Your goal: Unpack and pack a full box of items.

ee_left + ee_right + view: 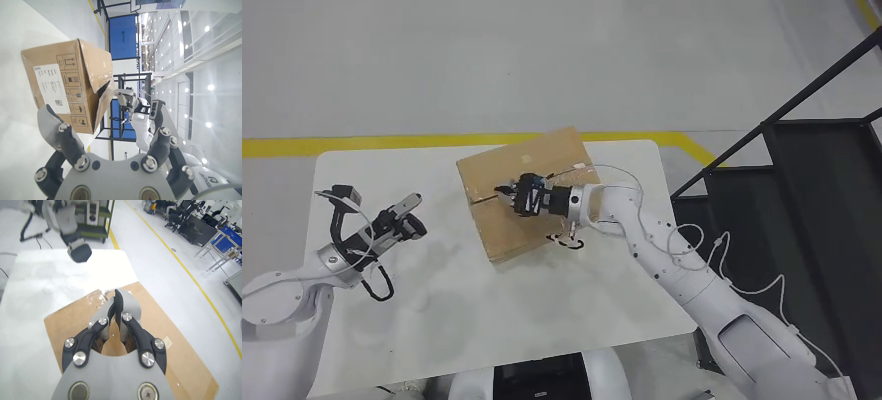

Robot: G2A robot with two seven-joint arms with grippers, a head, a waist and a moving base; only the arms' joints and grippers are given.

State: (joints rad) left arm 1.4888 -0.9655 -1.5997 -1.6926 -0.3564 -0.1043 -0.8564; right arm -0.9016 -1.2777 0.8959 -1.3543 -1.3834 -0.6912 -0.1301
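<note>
— Where's the cardboard box (pixel 527 195)?
— On the white table (pixel 542 290), toward its far edge; flaps down, the taped seam (pixel 94 298) crinkled at one end.
— And your fingers?
— My right gripper (pixel 115 298) sits over that seam, fingers pressed together; my left gripper (pixel 102 111) hangs above the table beside the box, apart from it, fingers spread wide.

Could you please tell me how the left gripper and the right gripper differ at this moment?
The left gripper is open, while the right gripper is shut. The left gripper hangs over bare table, apart from the cardboard box; the right gripper sits over the box's top, at its taped seam. Both have the same grey-and-black two-finger build.
</note>
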